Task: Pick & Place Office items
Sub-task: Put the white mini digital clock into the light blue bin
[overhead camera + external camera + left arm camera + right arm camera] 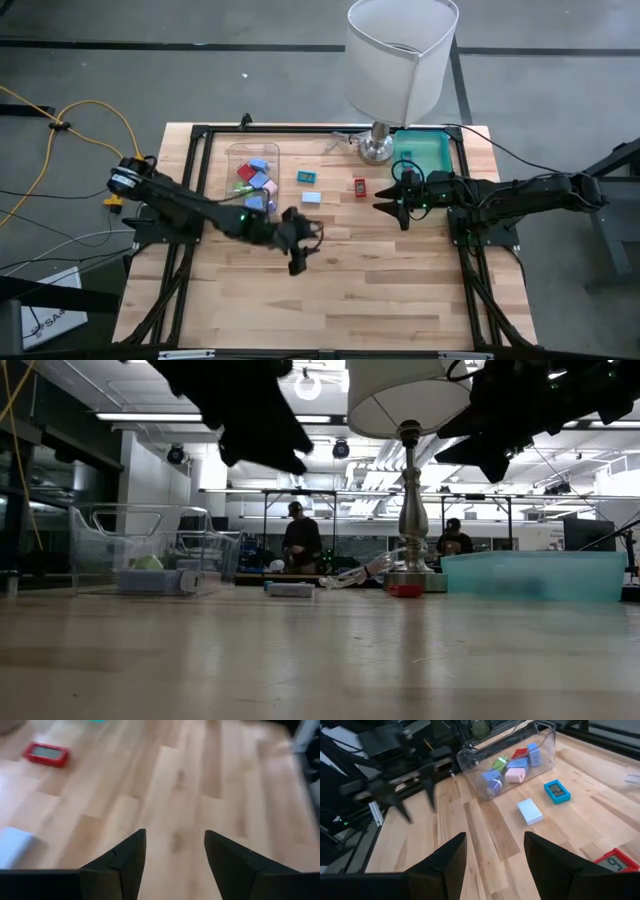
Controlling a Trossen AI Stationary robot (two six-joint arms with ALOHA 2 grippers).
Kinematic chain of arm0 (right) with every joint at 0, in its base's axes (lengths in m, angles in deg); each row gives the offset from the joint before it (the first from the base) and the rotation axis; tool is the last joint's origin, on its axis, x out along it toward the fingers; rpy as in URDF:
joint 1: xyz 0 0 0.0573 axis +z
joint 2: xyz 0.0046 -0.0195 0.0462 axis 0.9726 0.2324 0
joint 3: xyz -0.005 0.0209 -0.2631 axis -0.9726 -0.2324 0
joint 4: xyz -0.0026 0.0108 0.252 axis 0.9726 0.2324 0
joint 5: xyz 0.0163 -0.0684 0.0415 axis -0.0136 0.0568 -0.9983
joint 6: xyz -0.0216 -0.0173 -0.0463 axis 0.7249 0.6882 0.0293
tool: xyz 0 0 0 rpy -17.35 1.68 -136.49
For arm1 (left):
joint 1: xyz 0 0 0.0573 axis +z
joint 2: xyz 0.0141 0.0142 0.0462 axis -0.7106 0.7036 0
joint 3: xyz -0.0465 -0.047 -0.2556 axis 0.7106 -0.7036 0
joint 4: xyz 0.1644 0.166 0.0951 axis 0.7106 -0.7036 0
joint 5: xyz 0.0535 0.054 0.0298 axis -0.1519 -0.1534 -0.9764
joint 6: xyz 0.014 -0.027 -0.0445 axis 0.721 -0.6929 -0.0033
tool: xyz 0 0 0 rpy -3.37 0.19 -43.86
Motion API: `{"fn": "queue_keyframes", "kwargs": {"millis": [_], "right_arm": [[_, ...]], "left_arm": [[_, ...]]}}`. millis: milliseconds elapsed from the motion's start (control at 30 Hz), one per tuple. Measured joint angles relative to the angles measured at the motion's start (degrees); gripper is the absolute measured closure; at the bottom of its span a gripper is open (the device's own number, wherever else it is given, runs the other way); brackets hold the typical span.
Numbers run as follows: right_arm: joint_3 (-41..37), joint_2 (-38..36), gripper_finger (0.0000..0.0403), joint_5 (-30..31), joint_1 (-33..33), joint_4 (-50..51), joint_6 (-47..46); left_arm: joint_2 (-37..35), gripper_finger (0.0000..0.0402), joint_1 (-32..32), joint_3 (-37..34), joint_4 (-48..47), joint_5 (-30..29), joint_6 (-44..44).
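Pale wooden tabletop (380,290) lies bare beneath the left gripper (297,262), jaws parted and empty, while the right gripper (390,207) hangs open by the small red item (360,185), so a careless descent could knock it or the light blue block (311,197) away from the clear plastic bin (232,152).

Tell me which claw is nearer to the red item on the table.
Right. The right claw hangs just beside the red item, toward the teal tray's side. The left claw is farther off, out over bare wood nearer the table's front edge.
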Motion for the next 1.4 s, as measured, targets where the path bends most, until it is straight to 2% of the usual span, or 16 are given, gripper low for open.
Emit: {"fn": "queue_keyframes", "kwargs": {"millis": [367,567,900,1067,1400], "right_arm": [[0.0,0.0,0.0218,0.41,0.0,-0.02,-0.08],[0.0,0.0,0.0218,0.39,0.0,-0.02,-0.14],[0.0,0.02,0.0218,0.39,0.0,0.0,-0.14],[0.0,0.02,0.0218,0.39,0.0,-0.03,-0.14],[0.0,0.02,0.0218,0.41,0.0,-0.02,-0.14]], "left_arm": [[0.0,0.0209,13.95,0.0,-6.0,10.12,11.84],[-0.61,0.0209,18.63,0.0,-13.01,10.96,19.5],[-2.32,0.0209,24.41,0.0,-13.95,12.0,37.01],[-2.89,0.0209,27.08,0.02,-14.26,12.06,38.92],[-2.71,0.0209,33.67,0.28,-15.8,17.57,41.07]]}}
